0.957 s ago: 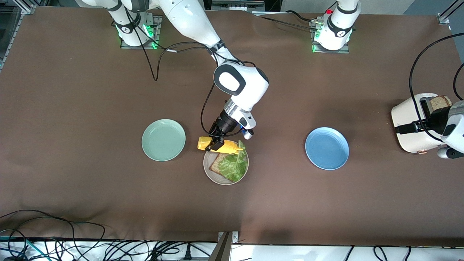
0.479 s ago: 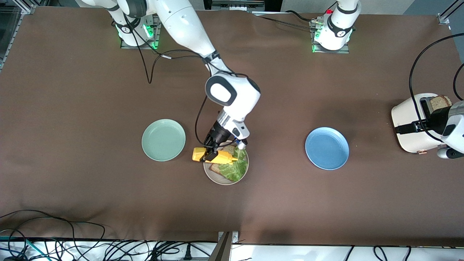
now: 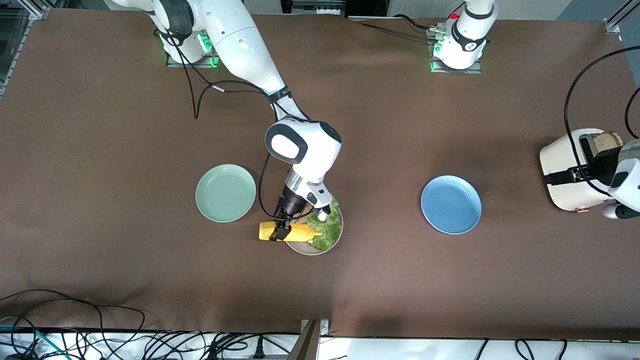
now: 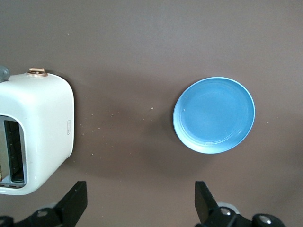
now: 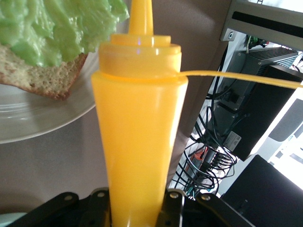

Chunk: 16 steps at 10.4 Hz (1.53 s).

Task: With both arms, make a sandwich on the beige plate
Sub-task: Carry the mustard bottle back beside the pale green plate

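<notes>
plate: mid-surface, between green plate and blue plate; holds one bread slice, lettuce on top.
right claw: clamped on bottle, lying sideways over plate's edge.
step: I'd set bottle down on table, left of plate.
left claw: spread, holding nothing, over surface near toaster; waiting.
views: right wrist shows bread crust and nozzle aim; front shows bread in toaster.

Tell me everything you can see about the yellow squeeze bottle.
The yellow squeeze bottle is glossy yellow plastic with a ribbed cap, a tapered nozzle and a thin tether strap. The right gripper clamps its body, holding it on its side over the beige plate, nozzle toward the lettuce lying on the bread slice.
</notes>
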Motion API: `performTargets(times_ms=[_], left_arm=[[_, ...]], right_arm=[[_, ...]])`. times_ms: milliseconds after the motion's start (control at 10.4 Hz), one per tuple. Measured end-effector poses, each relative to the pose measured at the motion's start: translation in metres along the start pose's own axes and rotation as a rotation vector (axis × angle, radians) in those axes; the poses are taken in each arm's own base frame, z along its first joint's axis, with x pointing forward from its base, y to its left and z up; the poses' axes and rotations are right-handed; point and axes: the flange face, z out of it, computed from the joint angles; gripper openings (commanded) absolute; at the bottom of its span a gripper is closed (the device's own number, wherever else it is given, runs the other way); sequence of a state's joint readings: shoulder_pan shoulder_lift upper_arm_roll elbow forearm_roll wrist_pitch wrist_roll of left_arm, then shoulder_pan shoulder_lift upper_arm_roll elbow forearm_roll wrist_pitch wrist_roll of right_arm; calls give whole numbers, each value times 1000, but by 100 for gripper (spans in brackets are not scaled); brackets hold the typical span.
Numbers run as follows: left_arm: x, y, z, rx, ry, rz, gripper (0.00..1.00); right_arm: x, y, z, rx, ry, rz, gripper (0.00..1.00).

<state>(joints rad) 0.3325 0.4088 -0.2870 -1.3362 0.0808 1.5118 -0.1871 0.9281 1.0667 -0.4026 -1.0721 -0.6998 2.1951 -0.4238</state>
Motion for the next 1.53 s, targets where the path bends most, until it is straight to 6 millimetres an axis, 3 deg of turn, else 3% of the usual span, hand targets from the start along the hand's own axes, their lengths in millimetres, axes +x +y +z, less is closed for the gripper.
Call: performTargets(times_ms=[191, 383, 479, 574, 957, 1245, 1532], left_arm=[[0, 0, 0, 0, 0, 0, 100], [0, 0, 0, 0, 0, 0, 100], [0, 0, 0, 0, 0, 0, 100], [0, 0, 0, 0, 0, 0, 100], [0, 0, 0, 0, 0, 0, 100], [0, 0, 0, 0, 1, 0, 100], [0, -1, -5, -2, 9, -2, 100]], right_arm=[[-12, 3, 15, -47, -50, -72, 0], [-7, -37, 42, -131, -114, -133, 0], [1, -57, 47, -152, -115, -149, 0], [6, -65, 45, -157, -109, -155, 0], [-12, -28, 21, -150, -75, -123, 0], [-61, 1, 27, -46, 7, -46, 0], [-158, 40, 44, 181, 168, 89, 0]])
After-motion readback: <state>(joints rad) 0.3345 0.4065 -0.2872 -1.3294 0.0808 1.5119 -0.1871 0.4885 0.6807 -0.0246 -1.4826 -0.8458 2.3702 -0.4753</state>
